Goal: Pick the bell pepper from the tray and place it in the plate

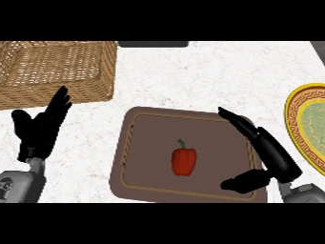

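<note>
A red bell pepper (184, 160) with a green stem lies near the middle of the brown tray (144, 143). My right hand (270, 152) hovers over the tray's right side, open, fingers straight and pointing up-left, thumb spread toward the pepper but apart from it. A yellow plate (312, 128) with a green centre sits at the right edge, partly cut off. At the lower left my left hand (42, 126) rests open, fingers up, holding nothing.
A wicker basket (49, 71) stands at the back left, just beyond my left hand. A dark object (153, 44) lies at the counter's far edge. White marble counter (214, 81) stretches between basket, tray and plate.
</note>
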### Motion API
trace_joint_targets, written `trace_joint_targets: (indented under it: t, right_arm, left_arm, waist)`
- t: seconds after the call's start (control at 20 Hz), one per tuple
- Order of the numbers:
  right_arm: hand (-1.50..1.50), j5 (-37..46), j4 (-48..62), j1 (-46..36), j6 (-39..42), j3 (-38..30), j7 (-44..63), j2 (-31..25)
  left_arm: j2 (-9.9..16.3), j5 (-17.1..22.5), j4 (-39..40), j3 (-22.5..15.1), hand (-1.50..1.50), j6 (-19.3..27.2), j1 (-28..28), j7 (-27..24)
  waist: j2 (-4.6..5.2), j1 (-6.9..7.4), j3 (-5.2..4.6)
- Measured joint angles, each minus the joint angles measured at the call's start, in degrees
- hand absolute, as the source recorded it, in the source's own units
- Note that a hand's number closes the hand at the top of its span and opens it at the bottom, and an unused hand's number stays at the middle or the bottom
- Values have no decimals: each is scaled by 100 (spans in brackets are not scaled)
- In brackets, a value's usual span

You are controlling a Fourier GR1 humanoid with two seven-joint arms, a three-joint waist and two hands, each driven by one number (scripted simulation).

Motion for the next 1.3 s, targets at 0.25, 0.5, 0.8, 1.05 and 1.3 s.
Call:
trace_joint_targets:
  t: [0.25, 0.5, 0.8, 1.05, 1.3]
  right_arm:
    - [-150, 388, -237, -302, 391, 284, 977, 107]
    - [-150, 837, -413, -476, 790, 569, 1766, 140]
    - [-150, 1426, -292, -845, 1214, 748, 2481, 376]
    - [-150, 1737, -146, -900, 1636, 864, 2726, 477]
    - [-150, 2040, 134, -1012, 1976, 866, 2863, 853]
  left_arm:
    - [1, 9, -19, 117, 0, -143, -8, 54]
    - [-77, -74, 46, 172, 0, -191, -11, -28]
    - [-186, -186, -46, 200, 0, -223, 64, 41]
    - [-177, -210, 8, 346, 0, -346, 6, 45]
    - [-275, -347, -26, 427, 0, -394, -5, 81]
  waist:
    - [2, 17, -1]
    - [2, 21, -2]
    - [4, 32, 0]
    - [5, 27, 0]
    - [6, 28, 2]
